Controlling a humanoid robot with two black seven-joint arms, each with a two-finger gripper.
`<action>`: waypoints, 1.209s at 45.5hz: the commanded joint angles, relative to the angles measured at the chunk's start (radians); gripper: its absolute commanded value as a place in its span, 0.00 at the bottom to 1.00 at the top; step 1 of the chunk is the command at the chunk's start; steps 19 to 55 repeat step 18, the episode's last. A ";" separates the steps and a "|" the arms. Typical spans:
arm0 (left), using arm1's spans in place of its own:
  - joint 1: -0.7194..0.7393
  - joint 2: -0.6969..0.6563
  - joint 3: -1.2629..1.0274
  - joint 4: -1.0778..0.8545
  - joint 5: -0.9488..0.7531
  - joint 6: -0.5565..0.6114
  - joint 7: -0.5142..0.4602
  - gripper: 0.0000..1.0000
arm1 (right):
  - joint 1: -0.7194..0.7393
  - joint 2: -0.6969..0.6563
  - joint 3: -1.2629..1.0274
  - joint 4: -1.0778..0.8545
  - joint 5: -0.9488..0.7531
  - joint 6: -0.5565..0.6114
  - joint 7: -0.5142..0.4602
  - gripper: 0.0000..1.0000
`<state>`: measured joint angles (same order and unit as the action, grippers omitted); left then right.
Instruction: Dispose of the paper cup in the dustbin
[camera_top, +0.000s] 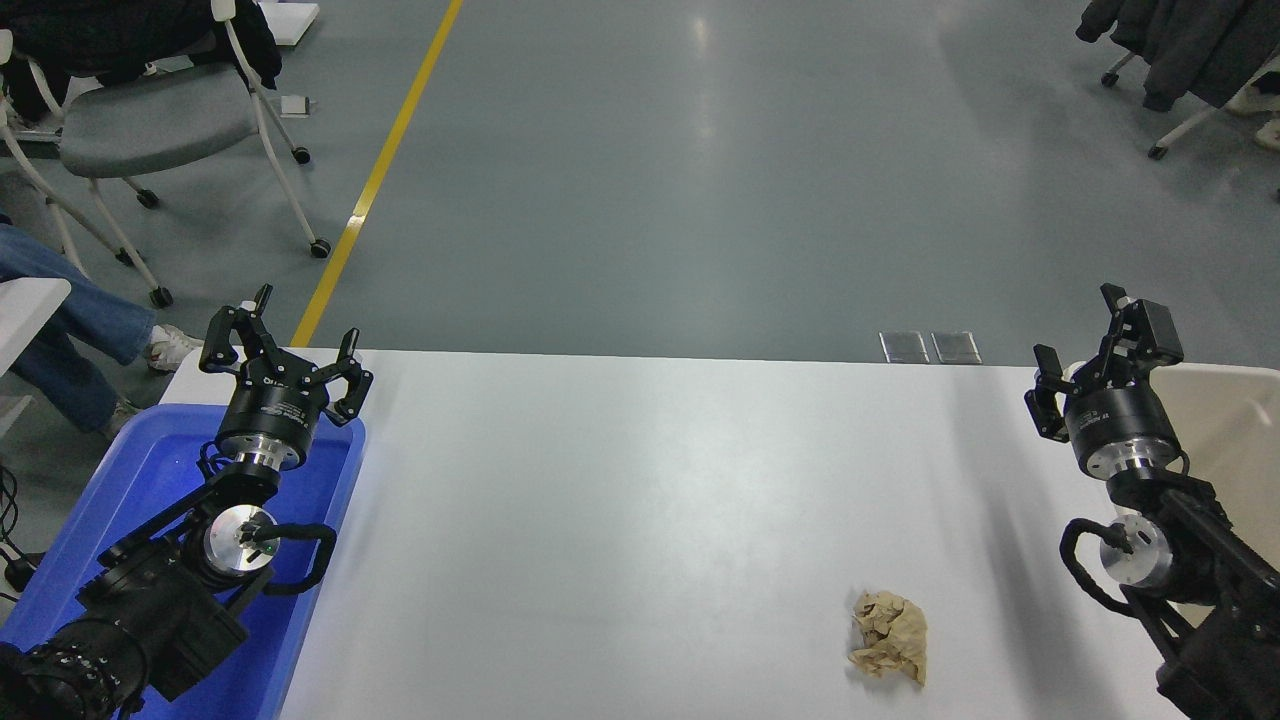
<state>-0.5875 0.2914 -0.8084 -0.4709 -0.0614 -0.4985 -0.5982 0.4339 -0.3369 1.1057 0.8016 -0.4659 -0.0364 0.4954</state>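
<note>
The paper cup is in view on the table, not in either gripper. The beige dustbin (1235, 400) stands off the table's right end, mostly hidden behind my right arm. My right gripper (1095, 345) is open and empty, pointing away over the table's far right corner, beside the bin's near rim. My left gripper (283, 345) is open and empty, parked at the far left above the blue tub.
The crumpled tan paper cup (890, 637) lies on the white table (640, 500) near the front right. A bright blue plastic tub (150, 480) sits at the left end. Chairs (150, 120) and a seated person's legs (70, 310) are beyond the table's left.
</note>
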 joint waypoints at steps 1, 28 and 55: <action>0.000 0.000 0.000 0.000 0.000 0.000 0.000 1.00 | -0.007 0.050 0.026 -0.001 0.030 0.013 0.014 0.99; 0.000 0.000 0.000 0.000 0.000 0.000 0.000 1.00 | -0.018 0.070 0.014 -0.002 0.038 0.015 0.014 0.99; 0.000 0.000 0.000 0.000 0.000 0.000 0.000 1.00 | -0.018 0.070 0.014 -0.002 0.038 0.015 0.014 0.99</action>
